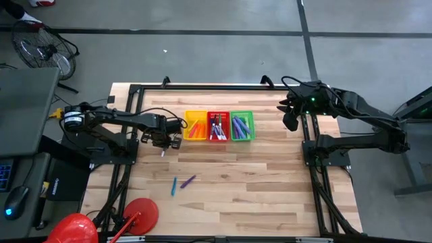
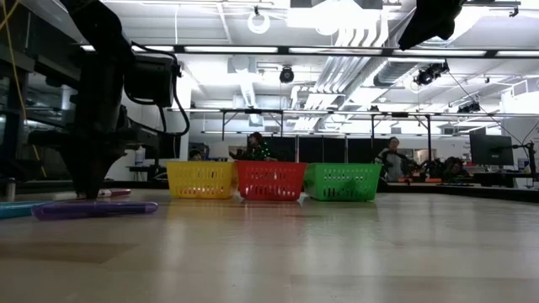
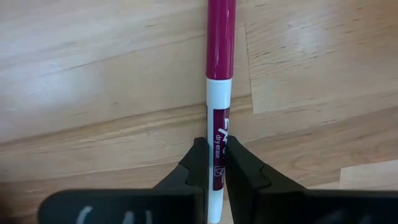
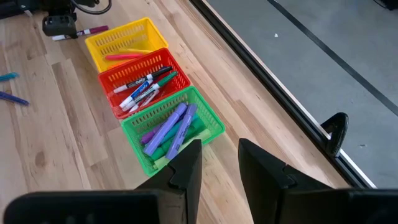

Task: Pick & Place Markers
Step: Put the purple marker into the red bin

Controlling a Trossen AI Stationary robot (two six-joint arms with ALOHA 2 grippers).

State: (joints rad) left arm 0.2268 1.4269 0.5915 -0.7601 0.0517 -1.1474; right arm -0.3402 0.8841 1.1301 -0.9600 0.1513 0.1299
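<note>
While clamped by the left end effector [image 3: 211, 163]: one magenta marker [image 3: 218, 93]; three baskets [image 1: 219, 126]; right end effector [image 4: 219, 163] apart.

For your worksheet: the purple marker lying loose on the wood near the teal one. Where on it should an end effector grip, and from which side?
Grip the purple marker at mid-barrel, coming straight down from above. It lies flat on the table, so only its long sides are exposed. Set the fingers across its width, turned to match its slant. The teal marker lies close beside it, apparently apart, so centre the grip to avoid nudging that one.

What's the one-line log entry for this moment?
left gripper: jaws shut on magenta-capped marker, on table beside yellow basket | right gripper: open, waiting above table edge | two markers loose
</note>
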